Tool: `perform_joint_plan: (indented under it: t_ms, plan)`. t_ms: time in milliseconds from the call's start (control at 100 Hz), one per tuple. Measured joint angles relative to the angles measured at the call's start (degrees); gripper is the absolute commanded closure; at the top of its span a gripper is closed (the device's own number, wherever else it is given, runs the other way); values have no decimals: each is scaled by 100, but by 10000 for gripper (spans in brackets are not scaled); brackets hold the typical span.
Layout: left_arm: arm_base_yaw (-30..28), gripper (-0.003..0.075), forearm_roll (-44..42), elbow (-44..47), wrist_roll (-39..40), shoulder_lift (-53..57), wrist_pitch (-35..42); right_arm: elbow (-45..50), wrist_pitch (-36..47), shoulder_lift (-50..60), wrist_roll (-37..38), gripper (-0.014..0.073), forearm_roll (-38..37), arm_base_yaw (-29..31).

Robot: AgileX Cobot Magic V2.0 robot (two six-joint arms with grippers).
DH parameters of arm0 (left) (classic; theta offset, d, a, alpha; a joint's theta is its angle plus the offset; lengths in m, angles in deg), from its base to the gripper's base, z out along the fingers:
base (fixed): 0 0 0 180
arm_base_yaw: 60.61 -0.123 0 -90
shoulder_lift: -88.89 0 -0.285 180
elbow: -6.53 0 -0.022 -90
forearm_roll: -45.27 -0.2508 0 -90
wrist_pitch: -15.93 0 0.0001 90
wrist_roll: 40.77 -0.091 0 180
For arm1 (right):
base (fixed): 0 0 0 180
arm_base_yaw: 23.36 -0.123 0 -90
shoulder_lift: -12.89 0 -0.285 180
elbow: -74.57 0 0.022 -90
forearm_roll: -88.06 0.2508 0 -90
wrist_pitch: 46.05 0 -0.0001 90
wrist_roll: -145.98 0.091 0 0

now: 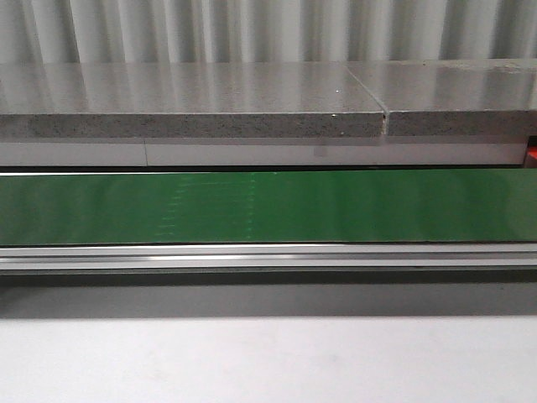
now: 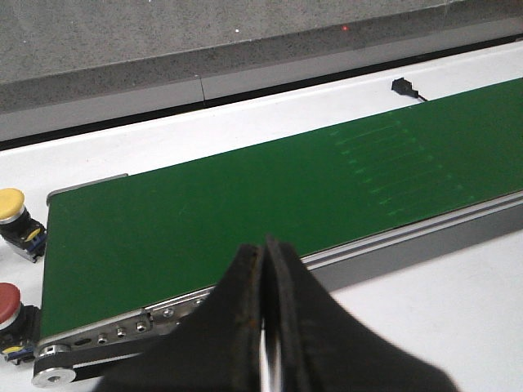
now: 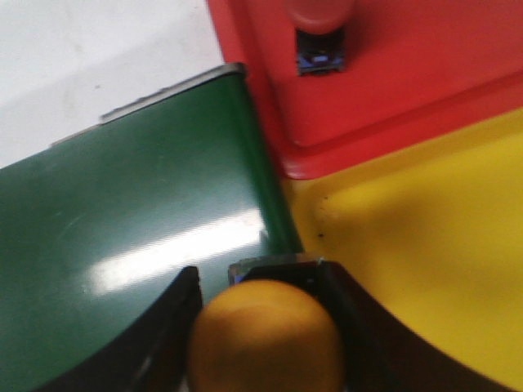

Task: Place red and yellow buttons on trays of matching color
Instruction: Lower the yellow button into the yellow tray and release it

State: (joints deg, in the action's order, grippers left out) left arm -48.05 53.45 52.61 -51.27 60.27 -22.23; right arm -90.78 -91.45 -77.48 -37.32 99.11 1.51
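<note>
The right hand [image 3: 261, 327] grips a yellow button [image 3: 265, 339] at the green conveyor belt's [image 3: 131, 237] end corner, just beside the yellow tray [image 3: 425, 245], so it should carry fully over the tray's rim, clear of the red tray [image 3: 409, 82], before letting go, while the left hand [image 2: 265, 327] idles pinched together, empty.

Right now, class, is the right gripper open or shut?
Shut on the yellow button: the right gripper has a finger pressed against each side of it.

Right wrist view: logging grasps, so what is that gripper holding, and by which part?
The right gripper holds a yellow button, jaws clamped on either side just beneath its domed cap. The left gripper holds nothing.
</note>
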Motion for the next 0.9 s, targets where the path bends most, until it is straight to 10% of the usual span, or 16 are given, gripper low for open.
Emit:
perform_joint_plan:
  t_ms: [620,900]
  plan:
    - [0,741,-2,0,-10,0,0,612,1261,-748,435,375,303,802]
    - [0,741,-2,0,-10,0,0,612,1531,-1111,435,117,387,802]
